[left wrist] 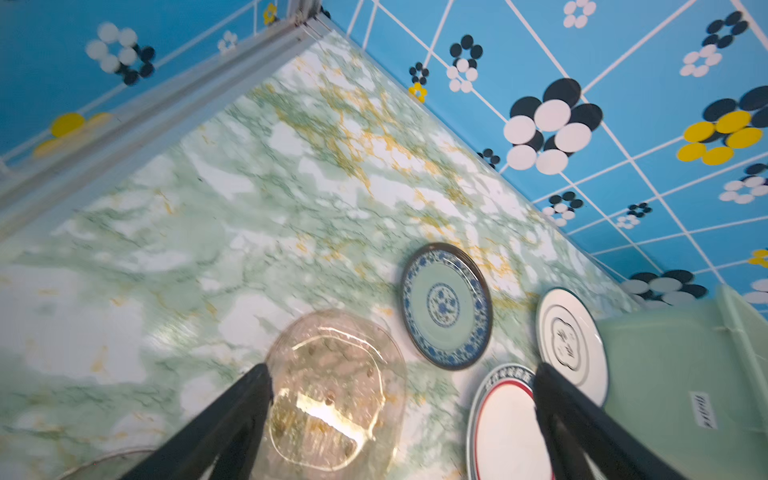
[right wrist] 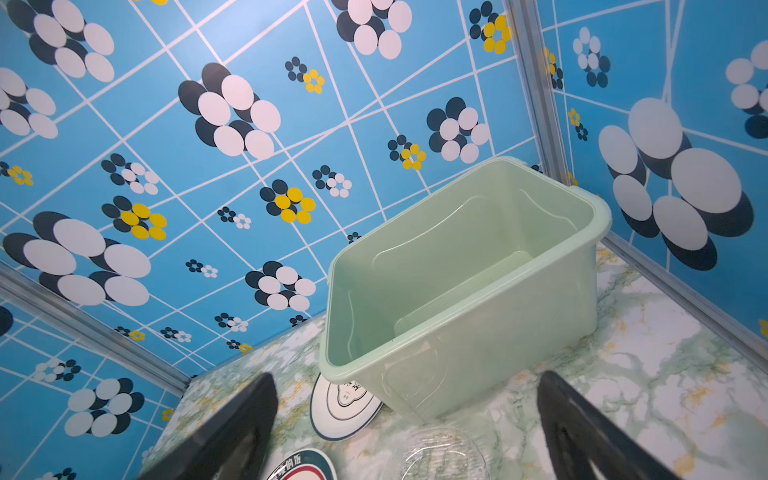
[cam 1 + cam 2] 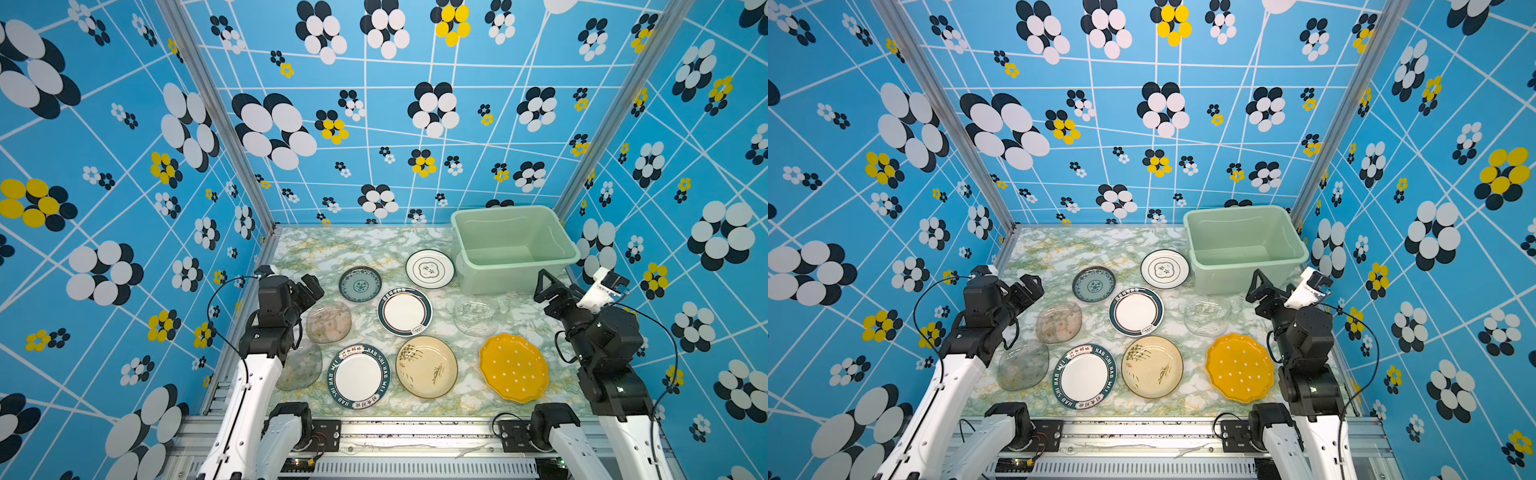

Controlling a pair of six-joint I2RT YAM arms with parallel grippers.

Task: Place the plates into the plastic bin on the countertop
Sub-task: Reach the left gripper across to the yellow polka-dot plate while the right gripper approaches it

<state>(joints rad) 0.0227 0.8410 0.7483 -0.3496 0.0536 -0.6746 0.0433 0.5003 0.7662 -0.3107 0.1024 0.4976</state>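
Several plates lie flat on the marble countertop [image 3: 332, 249]: a blue-patterned one [image 3: 360, 284], two green-rimmed white ones [image 3: 404, 311] [image 3: 358, 376], a small white one [image 3: 429, 269], a beige one [image 3: 426, 366], a yellow dotted one [image 3: 513, 368] and clear glass ones [image 3: 476, 316] [image 3: 328, 322]. The mint plastic bin [image 3: 515, 266] stands empty at the back right. My left gripper [image 3: 311, 286] hangs open above the left-hand glass plate [image 1: 332, 395], holding nothing. My right gripper [image 3: 544, 283] is open beside the bin [image 2: 457, 291], also holding nothing.
Blue flowered walls [image 3: 374, 124] close in the back and both sides, with metal corner posts [image 3: 216, 112]. A metal rail [image 3: 415, 432] carrying both arm bases runs along the front edge. A third glass plate [image 3: 299, 365] lies partly under the left arm.
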